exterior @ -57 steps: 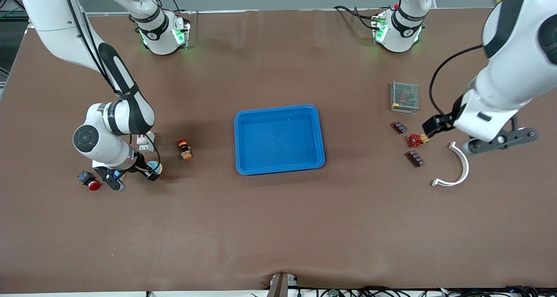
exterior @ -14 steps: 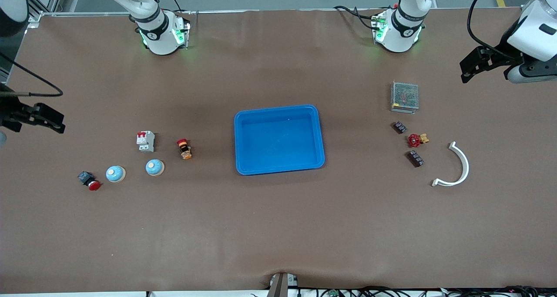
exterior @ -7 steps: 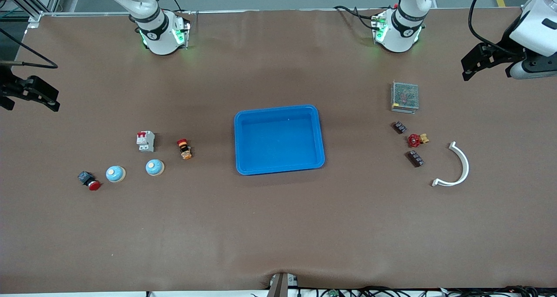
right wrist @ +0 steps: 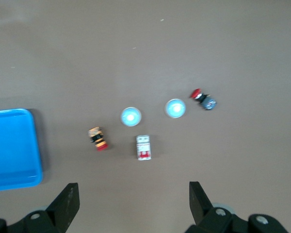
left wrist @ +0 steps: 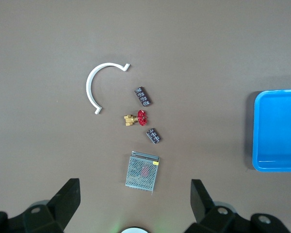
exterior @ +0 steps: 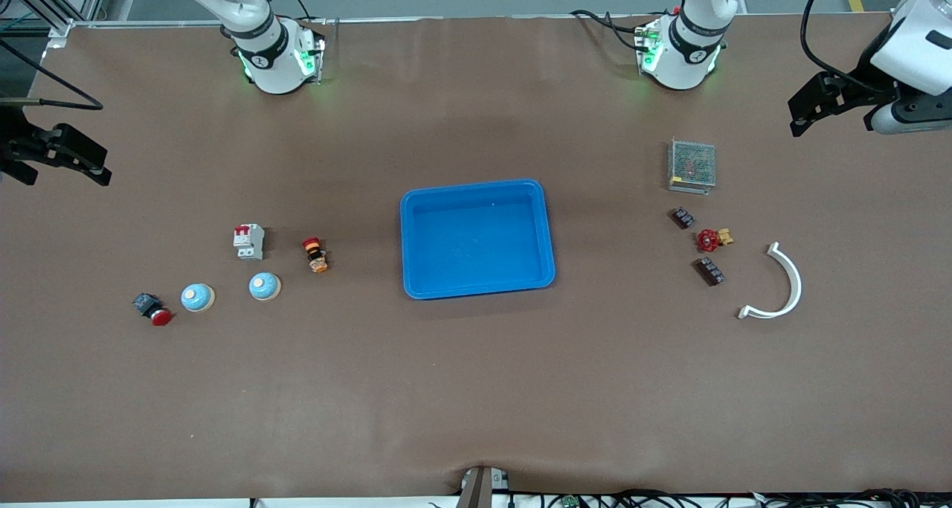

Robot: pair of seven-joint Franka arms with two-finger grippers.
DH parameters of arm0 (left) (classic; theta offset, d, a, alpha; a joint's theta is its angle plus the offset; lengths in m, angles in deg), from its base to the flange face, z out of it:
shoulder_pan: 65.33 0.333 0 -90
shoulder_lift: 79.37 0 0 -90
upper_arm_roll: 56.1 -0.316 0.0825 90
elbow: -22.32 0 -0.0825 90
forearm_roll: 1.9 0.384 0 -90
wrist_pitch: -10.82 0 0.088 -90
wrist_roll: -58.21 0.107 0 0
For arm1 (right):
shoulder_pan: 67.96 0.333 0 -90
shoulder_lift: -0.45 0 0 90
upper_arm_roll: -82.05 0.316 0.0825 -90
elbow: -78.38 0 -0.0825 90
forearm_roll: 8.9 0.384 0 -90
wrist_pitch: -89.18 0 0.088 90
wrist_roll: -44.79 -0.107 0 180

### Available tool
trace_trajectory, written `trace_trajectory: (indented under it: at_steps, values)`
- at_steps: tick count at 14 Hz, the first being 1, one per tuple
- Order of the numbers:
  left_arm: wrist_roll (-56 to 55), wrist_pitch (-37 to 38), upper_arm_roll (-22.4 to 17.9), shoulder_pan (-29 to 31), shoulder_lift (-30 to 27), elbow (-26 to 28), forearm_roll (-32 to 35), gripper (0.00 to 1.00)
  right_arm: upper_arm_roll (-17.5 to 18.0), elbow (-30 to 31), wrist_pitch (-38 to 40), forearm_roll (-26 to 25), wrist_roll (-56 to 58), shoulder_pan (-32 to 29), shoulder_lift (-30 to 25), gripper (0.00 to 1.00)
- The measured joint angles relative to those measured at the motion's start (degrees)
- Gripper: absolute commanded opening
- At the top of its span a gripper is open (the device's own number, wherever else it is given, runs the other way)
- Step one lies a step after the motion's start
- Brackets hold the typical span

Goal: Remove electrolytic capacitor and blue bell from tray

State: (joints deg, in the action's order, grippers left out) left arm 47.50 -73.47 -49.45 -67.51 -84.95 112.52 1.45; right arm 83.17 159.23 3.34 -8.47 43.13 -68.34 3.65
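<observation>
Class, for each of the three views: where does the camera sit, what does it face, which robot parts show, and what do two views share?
Front view: high across the table, facing both arm bases; blue tray central.
Left wrist view: above the table looking down past the open left gripper at the white curved bracket.
Right wrist view: looking down past the open right gripper at two blue bells.
Shared: all three show the tray.

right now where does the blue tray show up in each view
Front view: the tray lies mid-table, between the two clusters of parts.
Left wrist view: only one end of the tray shows, cut off by the picture's edge.
Right wrist view: again one end of the tray, cut off by the picture's edge.
Shared landmark: the tray itself; the front and right wrist views also share the red and orange button beside it.
</observation>
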Motion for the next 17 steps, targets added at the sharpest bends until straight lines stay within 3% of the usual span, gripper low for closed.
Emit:
trace_trajectory:
  at_steps: [4,17]
  values:
    - [0.0,0.01,-0.06,0.03,0.02,0.13,0.0,1.0,-0.55,0.16,0.61,2.18,0.01,0.07,0.0,1.0]
    - [0.11,-0.33,-0.36,0.55,0.04,0.31,-0.08,1.0,0.58,2.67,1.37,2.5,0.02,0.28,0.0,1.0]
